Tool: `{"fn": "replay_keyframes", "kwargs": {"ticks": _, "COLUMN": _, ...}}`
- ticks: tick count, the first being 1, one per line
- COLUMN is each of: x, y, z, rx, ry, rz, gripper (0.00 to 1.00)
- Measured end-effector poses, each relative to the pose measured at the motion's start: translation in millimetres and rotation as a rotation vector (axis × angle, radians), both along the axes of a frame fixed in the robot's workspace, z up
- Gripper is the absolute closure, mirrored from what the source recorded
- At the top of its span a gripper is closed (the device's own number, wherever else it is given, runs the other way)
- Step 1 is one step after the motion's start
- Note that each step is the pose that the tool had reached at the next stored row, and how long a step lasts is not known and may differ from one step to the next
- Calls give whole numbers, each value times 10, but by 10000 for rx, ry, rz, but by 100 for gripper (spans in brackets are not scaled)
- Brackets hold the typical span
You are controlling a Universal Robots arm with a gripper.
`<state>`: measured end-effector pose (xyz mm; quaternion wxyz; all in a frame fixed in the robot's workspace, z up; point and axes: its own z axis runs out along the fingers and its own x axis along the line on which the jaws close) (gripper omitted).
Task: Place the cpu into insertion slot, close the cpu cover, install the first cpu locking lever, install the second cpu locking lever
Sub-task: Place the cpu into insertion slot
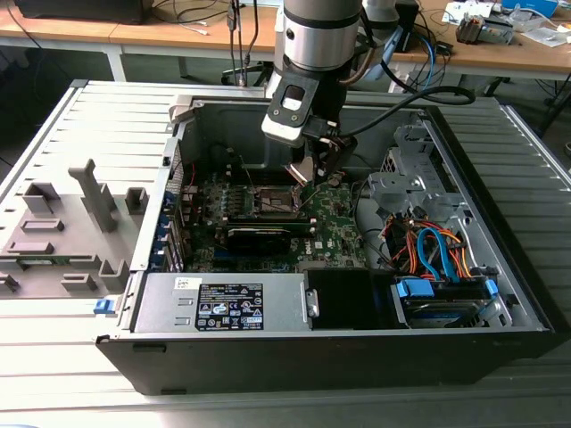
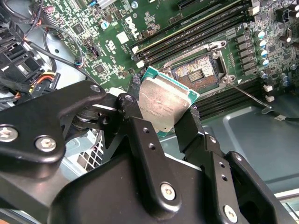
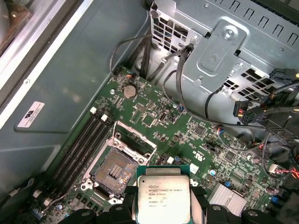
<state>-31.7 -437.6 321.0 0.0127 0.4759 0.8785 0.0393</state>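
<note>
Black gripper [image 2: 161, 122] clenched on the cpu [image 2: 164, 100] by opposite edges, held flat above the board. The open insertion slot [image 2: 198, 72] lies just beyond the fingertips (cpu cover [image 3: 135, 140] raised).

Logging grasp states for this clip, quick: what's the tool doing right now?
Tool: closed on the cpu, which is not yet in the slot.

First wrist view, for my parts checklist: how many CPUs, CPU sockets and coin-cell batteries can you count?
cpu: 1
insertion slot: 1
coin-cell battery: 1
Total: 3
</note>
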Motion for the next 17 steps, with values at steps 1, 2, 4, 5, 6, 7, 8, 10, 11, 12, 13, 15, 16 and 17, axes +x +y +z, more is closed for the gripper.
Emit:
{"fn": "replay_keyframes", "kwargs": {"ticks": 1, "x": 0, "y": 0, "z": 0, "rx": 1, "ry": 0, "rz": -13, "gripper": 45}}
{"fn": "replay_keyframes", "kwargs": {"ticks": 2, "x": 0, "y": 0, "z": 0, "rx": 0, "ry": 0, "rz": -27, "gripper": 45}}
{"fn": "replay_keyframes", "kwargs": {"ticks": 4, "x": 0, "y": 0, "z": 0, "rx": 0, "ry": 0, "rz": -41, "gripper": 45}}
{"fn": "replay_keyframes", "kwargs": {"ticks": 5, "x": 0, "y": 0, "z": 0, "rx": 1, "ry": 0, "rz": -51, "gripper": 45}}
{"fn": "replay_keyframes", "kwargs": {"ticks": 6, "x": 0, "y": 0, "z": 0, "rx": 0, "ry": 0, "rz": -66, "gripper": 45}}
{"fn": "replay_keyframes", "kwargs": {"ticks": 7, "x": 0, "y": 0, "z": 0, "rx": 0, "ry": 0, "rz": -78, "gripper": 45}}
{"fn": "replay_keyframes", "kwargs": {"ticks": 8, "x": 0, "y": 0, "z": 0, "rx": 0, "ry": 0, "rz": -89, "gripper": 45}}
{"fn": "replay_keyframes", "kwargs": {"ticks": 10, "x": 0, "y": 0, "z": 0, "rx": 0, "ry": 0, "rz": -104, "gripper": 45}}
{"fn": "replay_keyframes", "kwargs": {"ticks": 11, "x": 0, "y": 0, "z": 0, "rx": 1, "ry": 0, "rz": -113, "gripper": 45}}
{"fn": "replay_keyframes", "kwargs": {"ticks": 12, "x": 0, "y": 0, "z": 0, "rx": 1, "ry": 0, "rz": -119, "gripper": 45}}
{"fn": "replay_keyframes", "kwargs": {"ticks": 13, "x": 0, "y": 0, "z": 0, "rx": 0, "ry": 1, "rz": -130, "gripper": 45}}
{"fn": "replay_keyframes", "kwargs": {"ticks": 15, "x": 0, "y": 0, "z": 0, "rx": 0, "ry": 0, "rz": -145, "gripper": 45}}
{"fn": "replay_keyframes", "kwargs": {"ticks": 16, "x": 0, "y": 0, "z": 0, "rx": 0, "ry": 0, "rz": -152, "gripper": 45}}
{"fn": "replay_keyframes", "kwargs": {"ticks": 17, "x": 0, "y": 0, "z": 0, "rx": 0, "ry": 0, "rz": -159, "gripper": 45}}
